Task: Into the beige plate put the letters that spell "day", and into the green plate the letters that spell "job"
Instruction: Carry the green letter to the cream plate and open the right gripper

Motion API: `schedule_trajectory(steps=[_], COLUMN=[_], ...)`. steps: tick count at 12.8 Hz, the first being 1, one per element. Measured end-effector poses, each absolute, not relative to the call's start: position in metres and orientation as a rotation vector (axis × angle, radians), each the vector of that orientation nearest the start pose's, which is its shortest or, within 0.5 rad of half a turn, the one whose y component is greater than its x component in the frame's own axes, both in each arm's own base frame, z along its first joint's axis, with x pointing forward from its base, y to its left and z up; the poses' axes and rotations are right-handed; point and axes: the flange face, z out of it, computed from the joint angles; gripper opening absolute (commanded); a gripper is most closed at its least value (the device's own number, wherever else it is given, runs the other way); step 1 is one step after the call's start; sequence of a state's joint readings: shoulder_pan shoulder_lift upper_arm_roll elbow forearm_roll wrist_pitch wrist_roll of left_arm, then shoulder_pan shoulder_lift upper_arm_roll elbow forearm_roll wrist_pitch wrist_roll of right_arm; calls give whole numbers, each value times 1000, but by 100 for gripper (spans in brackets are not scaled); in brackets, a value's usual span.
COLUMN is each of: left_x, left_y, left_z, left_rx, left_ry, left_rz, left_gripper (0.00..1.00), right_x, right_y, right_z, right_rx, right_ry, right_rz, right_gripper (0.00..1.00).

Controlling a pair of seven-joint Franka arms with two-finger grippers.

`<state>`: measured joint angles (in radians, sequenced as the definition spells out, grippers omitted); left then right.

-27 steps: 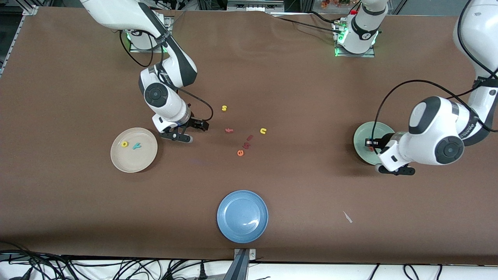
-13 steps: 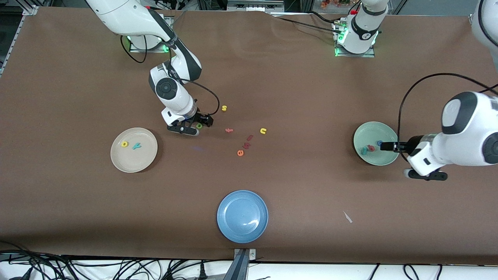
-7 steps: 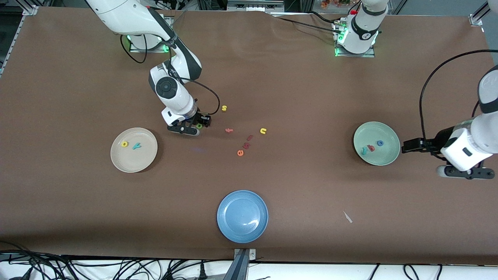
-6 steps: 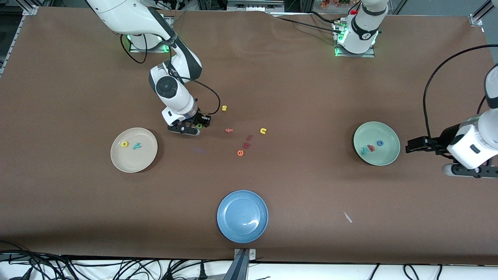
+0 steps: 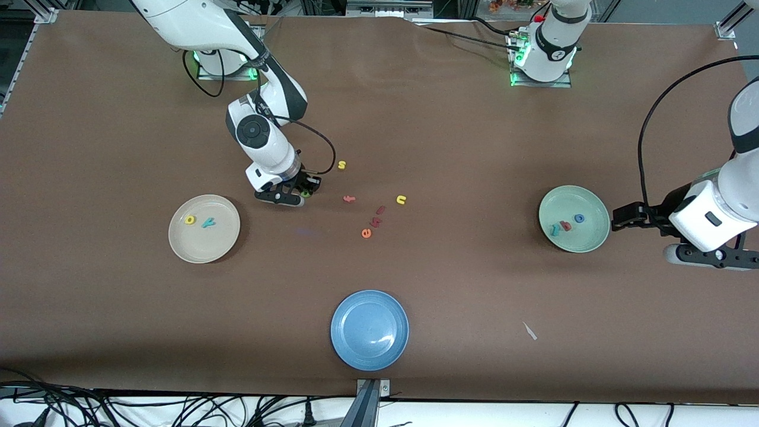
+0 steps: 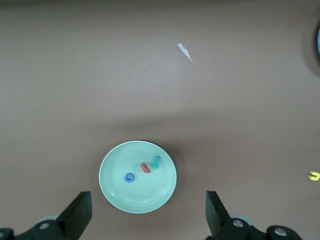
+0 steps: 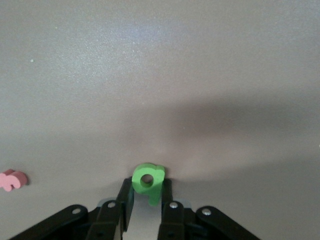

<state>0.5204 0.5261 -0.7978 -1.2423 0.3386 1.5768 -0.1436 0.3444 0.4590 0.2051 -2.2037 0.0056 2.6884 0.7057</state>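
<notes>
Closing in the last second, the right gripper (image 7: pixel 146 200) now pinches the small green foam "d" (image 7: pixel 148 182) at the table between plates, ready for the round cream-beige plate (image 5: pixel 224 242), while the left gripper (image 6: pixel 147 220) waits, spread, above the mint-green plate (image 6: pixel 113 194).
</notes>
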Motion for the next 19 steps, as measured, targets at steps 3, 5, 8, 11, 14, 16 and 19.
schedule_trajectory(steps=[3, 5, 8, 11, 14, 16, 19], left_x=[680, 684, 687, 685, 684, 679, 664], left_y=[-36, -42, -30, -21, -41, -48, -49], left_z=[511, 506, 512, 521, 522, 527, 534], left_rx=[-3111, -3101, -3114, -3108, -3133, -3160, -3134], left_ry=[118, 84, 28, 5, 24, 4, 33], left_rz=[111, 121, 109, 86, 94, 99, 92], left_gripper=[100, 99, 99, 99, 98, 98, 98], right_x=[479, 489, 516, 541, 552, 551, 550], right_y=[287, 275, 224, 143, 68, 60, 64], right_z=[193, 225, 276, 309, 307, 303, 303], right_rx=[-3058, -3086, -3124, -3138, -3148, -3149, -3147], right_ry=[257, 191, 27, -183, -291, -296, -306], right_rz=[50, 46, 38, 36, 57, 72, 73], right_gripper=[20, 20, 20, 22, 39, 39, 63])
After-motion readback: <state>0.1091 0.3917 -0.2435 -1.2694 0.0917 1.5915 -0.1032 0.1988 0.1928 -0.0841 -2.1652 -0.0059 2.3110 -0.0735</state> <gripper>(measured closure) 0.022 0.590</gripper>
